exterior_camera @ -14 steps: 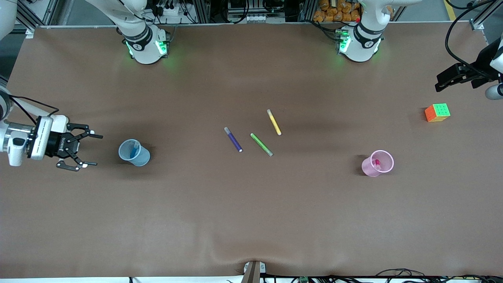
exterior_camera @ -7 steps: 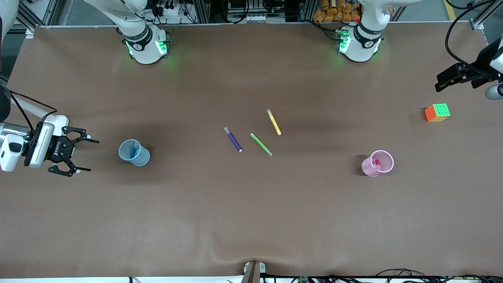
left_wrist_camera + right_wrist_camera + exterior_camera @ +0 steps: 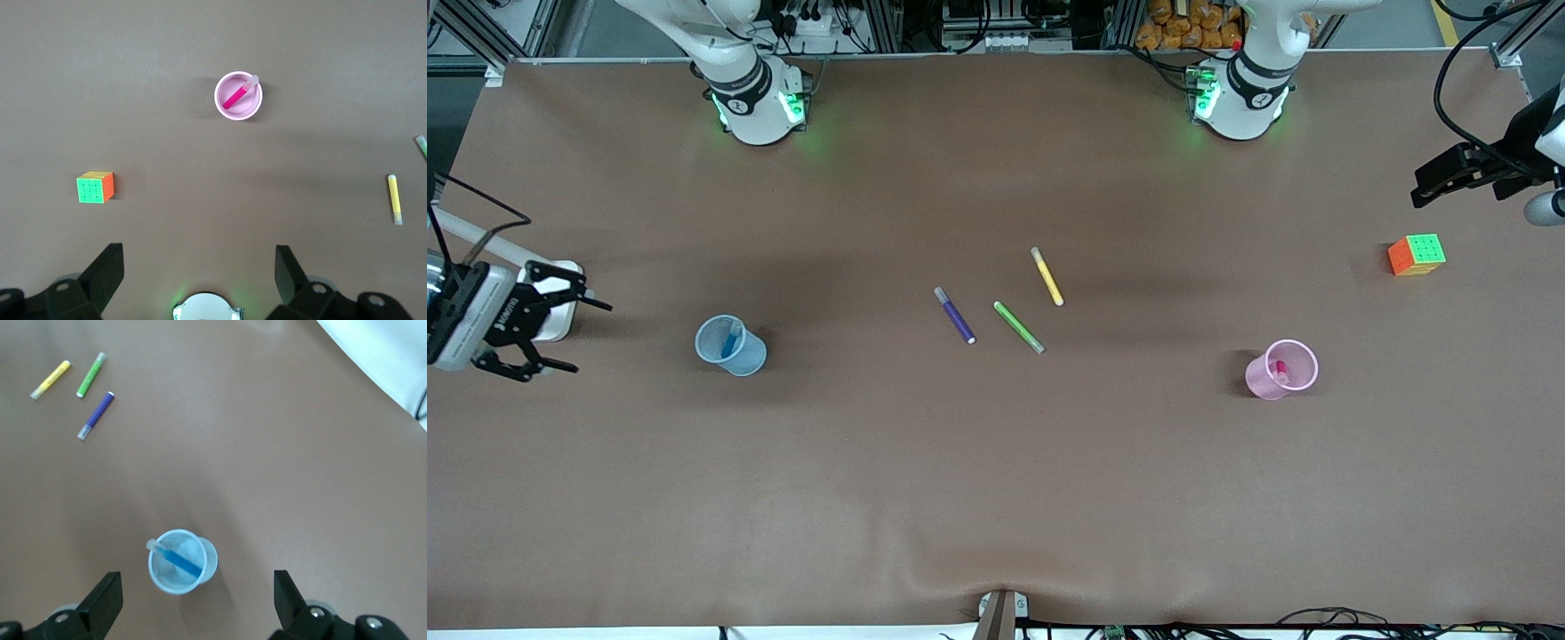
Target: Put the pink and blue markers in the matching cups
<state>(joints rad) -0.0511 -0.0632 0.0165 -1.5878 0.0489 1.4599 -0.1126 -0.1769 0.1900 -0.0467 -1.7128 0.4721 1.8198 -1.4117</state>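
Observation:
The light blue cup (image 3: 751, 359) stands toward the right arm's end of the table with the blue marker (image 3: 732, 340) leaning inside it. The pale pink cup (image 3: 1258, 380) stands toward the left arm's end with the pink marker (image 3: 1280, 371) inside it. My right gripper (image 3: 589, 338) is open and empty, beside the blue cup, near the table's end. The right wrist view shows it (image 3: 198, 593) with the cup (image 3: 210, 561) and marker (image 3: 180, 561). My left gripper (image 3: 1427, 182) is open, high over its end of the table. The left wrist view shows it (image 3: 199, 270) with the pink cup (image 3: 217, 97) and marker (image 3: 235, 99).
A purple marker (image 3: 955, 316), a green marker (image 3: 1018, 326) and a yellow marker (image 3: 1047, 276) lie at mid-table. A colour cube (image 3: 1416, 254) sits near the left arm's end, below the left gripper. The arms' bases (image 3: 756, 107) stand along the table's edge farthest from the front camera.
My right gripper has drawn back from the blue cup toward the right arm's end of the table, still open. The left arm, cups and markers have not moved.

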